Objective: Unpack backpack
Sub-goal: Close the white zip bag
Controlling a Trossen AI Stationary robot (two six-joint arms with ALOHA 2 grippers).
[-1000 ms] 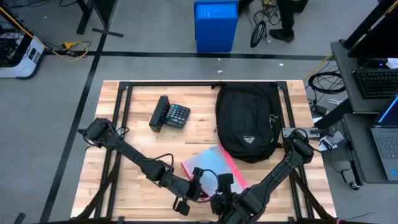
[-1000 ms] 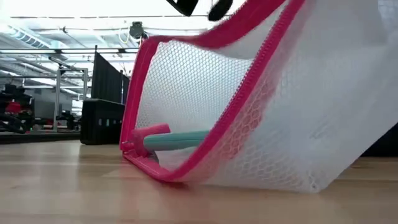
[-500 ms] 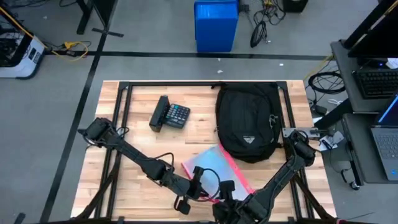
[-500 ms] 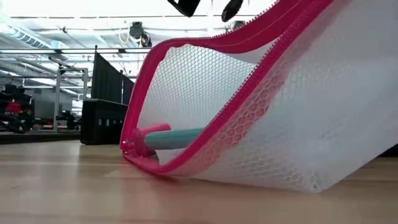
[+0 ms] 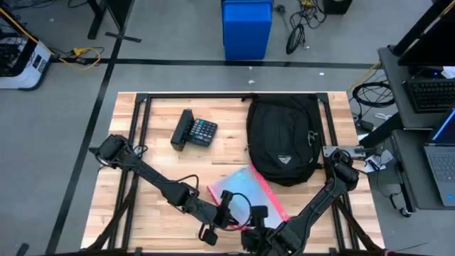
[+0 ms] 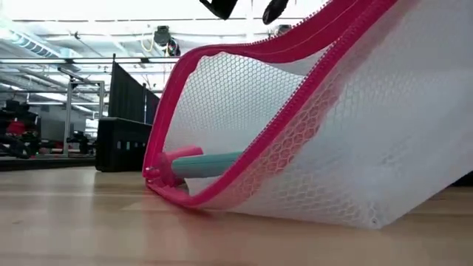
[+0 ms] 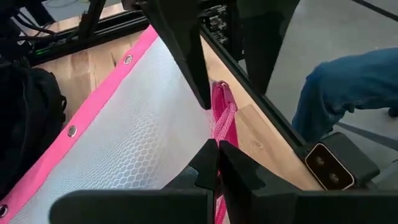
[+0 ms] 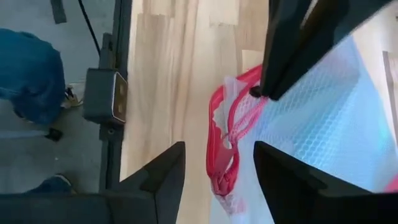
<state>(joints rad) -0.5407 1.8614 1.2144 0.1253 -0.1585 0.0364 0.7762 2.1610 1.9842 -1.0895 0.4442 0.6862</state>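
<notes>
The black backpack (image 5: 283, 139) lies flat on the table's far right part, and no gripper touches it. Near the front edge a white mesh pouch (image 5: 245, 188) with a pink zipper stands tilted, its mouth gaping. A teal and pink pen (image 6: 201, 164) lies inside it. My left gripper (image 7: 217, 146) is shut on the pouch's pink edge. My right gripper (image 8: 219, 148) is open right beside it, its fingers on either side of the pink zipper end (image 8: 225, 140) without touching it. My left gripper pinches the pouch's pink zipper edge (image 7: 219, 127), close to its near end, between its two fingers. It comes from the table's left, slanting down. That end is held raised, while the pouch's lower corner (image 6: 177, 196) rests on the table.
A black calculator (image 5: 195, 131) lies at the far left of the table. Black frame rails (image 5: 142, 135) run along the table's sides. A person's leg in blue jeans (image 7: 348, 87) is close to the near edge. A blue bin (image 5: 247, 28) stands on the floor beyond the table.
The pouch's mouth has spread wider and its raised pink edge has bowed outward, while its lower corner has stayed on the table. My right gripper has gone slightly toward the table's near edge. The left gripper has kept its hold.
</notes>
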